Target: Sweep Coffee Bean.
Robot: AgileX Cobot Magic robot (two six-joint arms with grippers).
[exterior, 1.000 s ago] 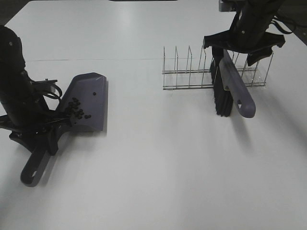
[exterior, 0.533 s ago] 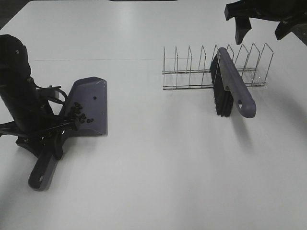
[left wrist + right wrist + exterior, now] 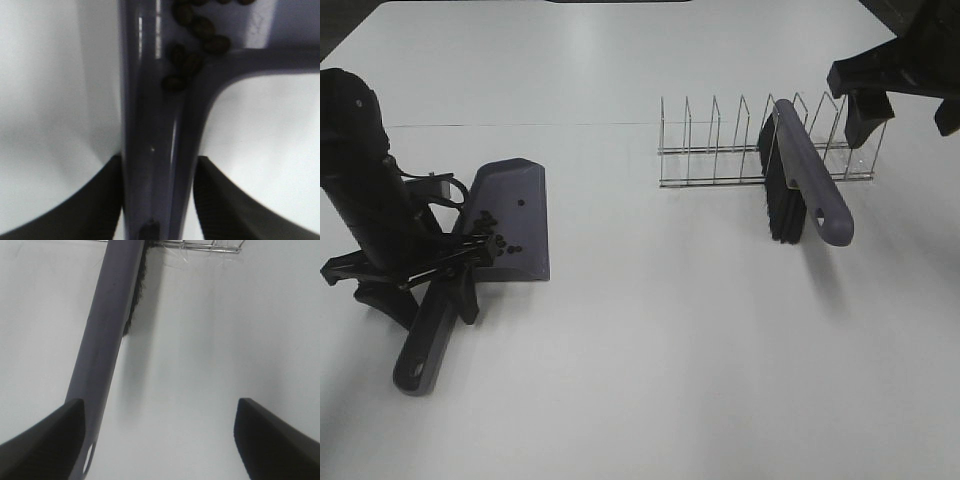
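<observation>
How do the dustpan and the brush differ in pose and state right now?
The dustpan lies flat on the table; the brush leans on the wire rack. The dustpan holds coffee beans; the brush carries none. The left gripper straddles the dustpan's handle; the right gripper hangs clear of the brush. Both are purple-grey plastic.

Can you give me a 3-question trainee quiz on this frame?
1. True or false: the coffee beans lie in the dustpan.
2. The brush leans on: A) the wire rack B) the dustpan C) nothing.
3. Fill in: the right gripper holds ____.

Key: 1 true; 2 A; 3 nothing. It hangs open, apart from the brush.
</observation>
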